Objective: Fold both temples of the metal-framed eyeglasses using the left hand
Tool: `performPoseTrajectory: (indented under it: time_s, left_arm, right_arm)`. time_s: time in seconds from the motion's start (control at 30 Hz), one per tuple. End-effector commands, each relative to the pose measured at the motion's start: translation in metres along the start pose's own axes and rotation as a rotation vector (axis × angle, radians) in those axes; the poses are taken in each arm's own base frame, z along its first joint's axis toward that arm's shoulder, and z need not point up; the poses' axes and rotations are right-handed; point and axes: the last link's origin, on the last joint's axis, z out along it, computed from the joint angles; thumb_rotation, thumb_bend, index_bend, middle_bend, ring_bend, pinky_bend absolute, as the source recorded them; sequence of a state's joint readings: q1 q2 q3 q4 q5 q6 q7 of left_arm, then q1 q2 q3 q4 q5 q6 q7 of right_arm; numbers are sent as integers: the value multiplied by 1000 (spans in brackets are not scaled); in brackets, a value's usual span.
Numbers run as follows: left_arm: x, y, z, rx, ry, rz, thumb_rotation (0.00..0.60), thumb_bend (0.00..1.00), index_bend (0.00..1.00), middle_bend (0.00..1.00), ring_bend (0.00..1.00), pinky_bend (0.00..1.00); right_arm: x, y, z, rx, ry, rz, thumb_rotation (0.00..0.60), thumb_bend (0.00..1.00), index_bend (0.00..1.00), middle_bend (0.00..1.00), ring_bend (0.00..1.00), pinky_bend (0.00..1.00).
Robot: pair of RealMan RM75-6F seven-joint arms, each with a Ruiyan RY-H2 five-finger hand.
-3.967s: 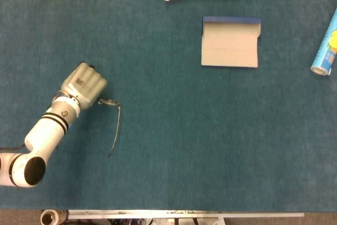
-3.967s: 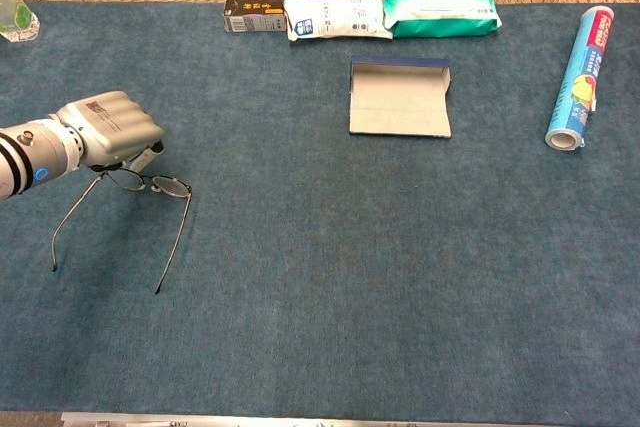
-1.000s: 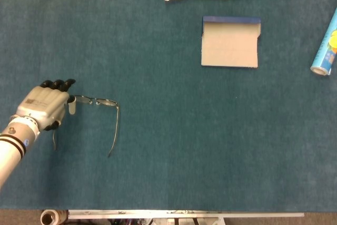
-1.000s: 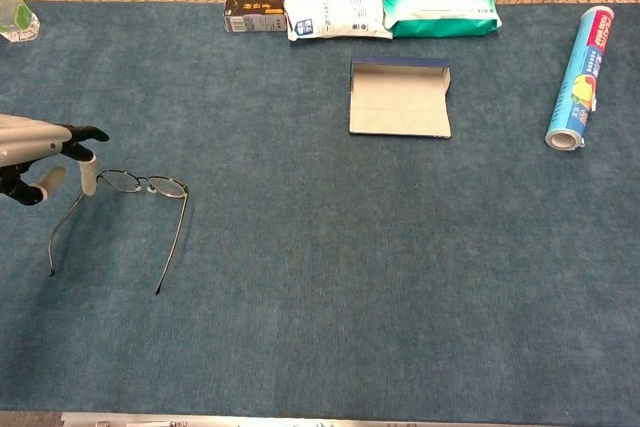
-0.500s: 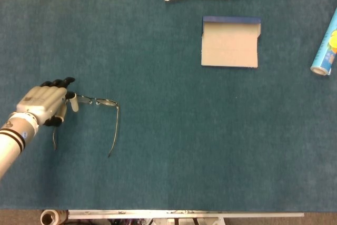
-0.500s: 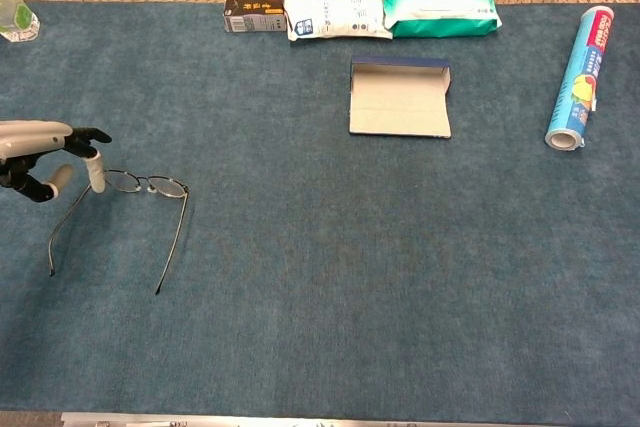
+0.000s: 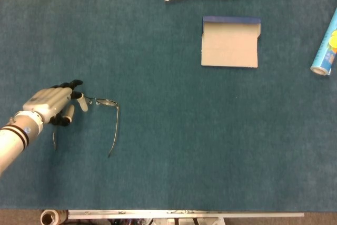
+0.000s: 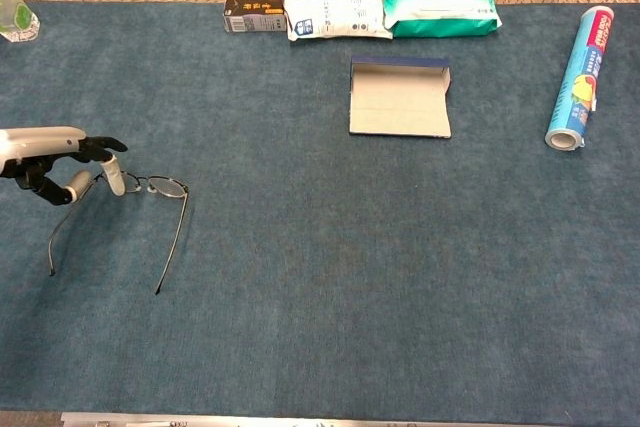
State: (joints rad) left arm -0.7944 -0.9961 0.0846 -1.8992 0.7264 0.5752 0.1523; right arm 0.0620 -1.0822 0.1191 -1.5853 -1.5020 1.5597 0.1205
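Nearby, left robot hand [image 8: 62, 160] empty, fingers spread beside eyeglasses [image 8: 150, 202], temples unfolded, cardboard box [image 8: 399, 98] well apart

Teal table cloth [image 7: 168, 146], green packet [image 8: 441, 9]

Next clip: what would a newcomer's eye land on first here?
Probably the left hand at the table's left edge, fingers at the front of the eyeglasses, whose visible temples are unfolded. Next, the open cardboard box right of centre and the colourful roll at the far right.
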Motion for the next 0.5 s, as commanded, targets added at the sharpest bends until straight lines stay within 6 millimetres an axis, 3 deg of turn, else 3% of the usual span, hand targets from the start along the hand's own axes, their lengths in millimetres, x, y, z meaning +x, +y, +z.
performPoseTrajectory:
  time_s: [0.03,0.5]
  left_arm:
    - [0,0,3,-1,3,12,600,787,356,0,0,56]
    - [2,-3,12,8,35,53,600,787,383,0,0,13]
  right_arm:
    - [0,0,0,0,2,1,600,161,607,537,466,517]
    - [2,0,0,1,5,1,600,161,607,537,466,517]
